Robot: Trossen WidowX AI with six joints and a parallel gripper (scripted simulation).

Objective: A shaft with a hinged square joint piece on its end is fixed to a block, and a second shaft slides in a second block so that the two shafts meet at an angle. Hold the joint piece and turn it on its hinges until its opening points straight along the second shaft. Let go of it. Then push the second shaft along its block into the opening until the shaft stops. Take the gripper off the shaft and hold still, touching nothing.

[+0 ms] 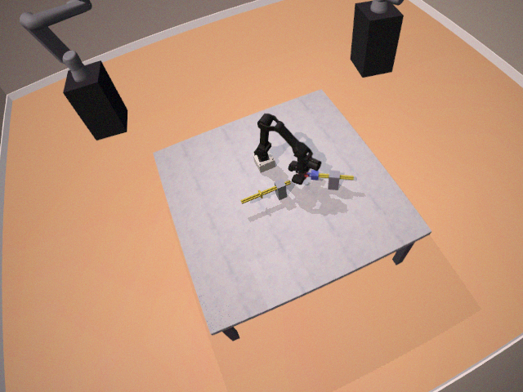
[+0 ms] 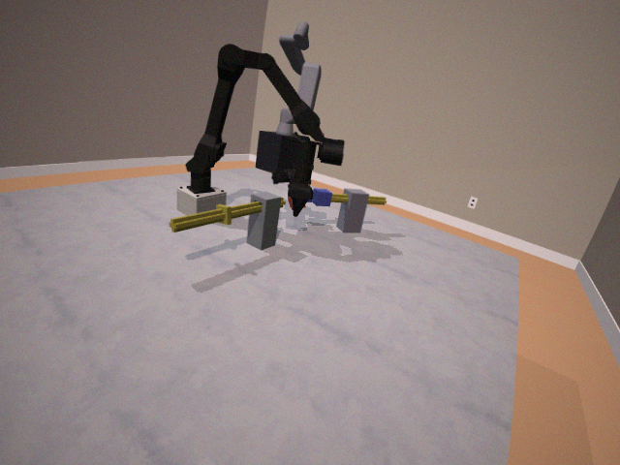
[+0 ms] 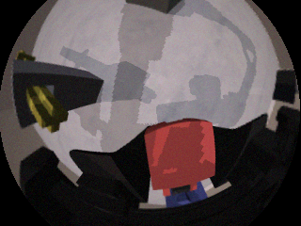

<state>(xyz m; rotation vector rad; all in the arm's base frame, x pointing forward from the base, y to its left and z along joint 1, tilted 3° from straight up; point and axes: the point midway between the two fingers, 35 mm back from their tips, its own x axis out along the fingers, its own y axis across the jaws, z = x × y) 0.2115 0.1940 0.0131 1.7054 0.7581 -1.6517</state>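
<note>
Your gripper (image 1: 301,173) (image 2: 296,203) (image 3: 167,126) clamps the red joint piece (image 1: 306,175) (image 2: 291,201) (image 3: 180,153), likely for step 1; finish aligning its opening with the sliding shaft (image 1: 252,198) (image 2: 195,220) (image 3: 47,109), then release.

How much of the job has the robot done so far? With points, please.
The start is done: the tool (image 1: 299,173) (image 2: 297,203) (image 3: 167,126) has the red joint piece (image 3: 180,155) between its fingers. Turning that piece is in hand; I can't tell if its opening lines up. Left: letting go, then pushing the yellow shaft with the collar (image 1: 260,193) (image 2: 226,214), whose end (image 3: 55,122) is outside the red piece, and backing off.
</note>
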